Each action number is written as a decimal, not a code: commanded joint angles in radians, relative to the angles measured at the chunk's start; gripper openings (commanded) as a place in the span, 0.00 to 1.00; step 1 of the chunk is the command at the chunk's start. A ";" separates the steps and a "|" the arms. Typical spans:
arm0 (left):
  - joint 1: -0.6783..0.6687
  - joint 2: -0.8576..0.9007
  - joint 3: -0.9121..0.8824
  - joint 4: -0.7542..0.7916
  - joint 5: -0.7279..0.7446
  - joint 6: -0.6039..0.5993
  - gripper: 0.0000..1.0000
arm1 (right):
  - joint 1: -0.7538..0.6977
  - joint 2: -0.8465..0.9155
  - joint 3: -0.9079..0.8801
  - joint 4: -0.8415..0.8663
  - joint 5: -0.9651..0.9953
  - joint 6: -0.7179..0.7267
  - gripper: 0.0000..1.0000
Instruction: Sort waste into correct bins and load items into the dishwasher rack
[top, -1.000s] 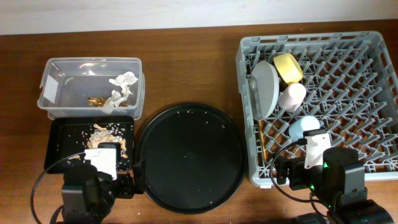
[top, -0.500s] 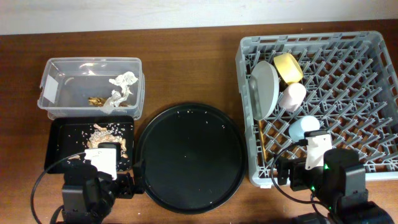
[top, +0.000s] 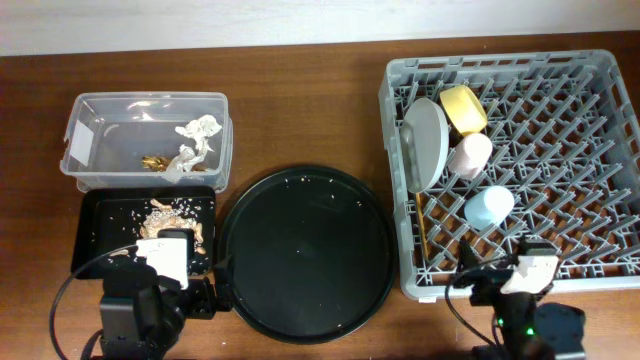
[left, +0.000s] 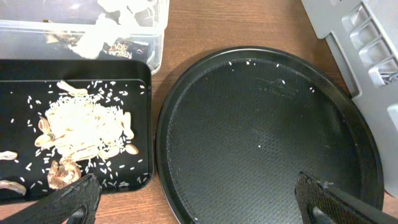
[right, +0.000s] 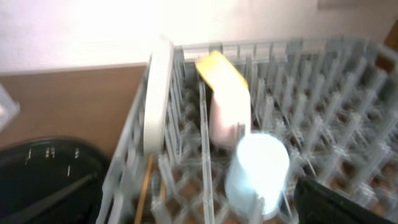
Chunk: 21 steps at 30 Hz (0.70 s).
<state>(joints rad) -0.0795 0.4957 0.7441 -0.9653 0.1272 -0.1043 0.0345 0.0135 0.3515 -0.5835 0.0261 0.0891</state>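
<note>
The grey dishwasher rack (top: 600, 160) holds the pale plate (top: 427, 143) on edge, the yellow bowl (top: 464, 108), the pink cup (top: 469, 155), the blue cup (top: 489, 207) and the wooden chopsticks (top: 422, 232). The clear tub (top: 90, 140) holds the white tissue (top: 197, 130) and the gold wrapper (top: 155, 161). The shallow black tray (top: 100, 215) holds the food scraps (top: 165, 215). My left gripper (left: 199, 208) is open and empty over the gap between the black tray and the round tray. My right gripper (right: 199, 205) is open and empty at the rack's front edge, near the blue cup (right: 256, 171); this view is blurred.
A large round black tray (top: 305, 255) with a few rice grains lies between the bins and the rack. The left arm (top: 150, 300) and right arm (top: 530, 320) sit at the table's front edge. Brown table shows behind the round tray.
My right arm has shifted slightly to the right and turned its gripper, uncovering the blue cup. The left arm has not moved.
</note>
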 joint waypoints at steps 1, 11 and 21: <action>-0.001 -0.005 -0.008 0.002 -0.001 0.016 0.99 | -0.010 -0.010 -0.117 0.195 0.013 -0.006 0.99; -0.001 -0.005 -0.008 0.002 -0.001 0.016 0.99 | -0.010 -0.010 -0.346 0.504 -0.059 -0.006 0.99; -0.001 -0.005 -0.008 0.002 -0.001 0.016 0.99 | -0.010 -0.008 -0.346 0.508 -0.059 -0.006 0.99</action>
<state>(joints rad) -0.0795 0.4961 0.7418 -0.9642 0.1272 -0.1043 0.0330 0.0120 0.0113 -0.0738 -0.0193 0.0822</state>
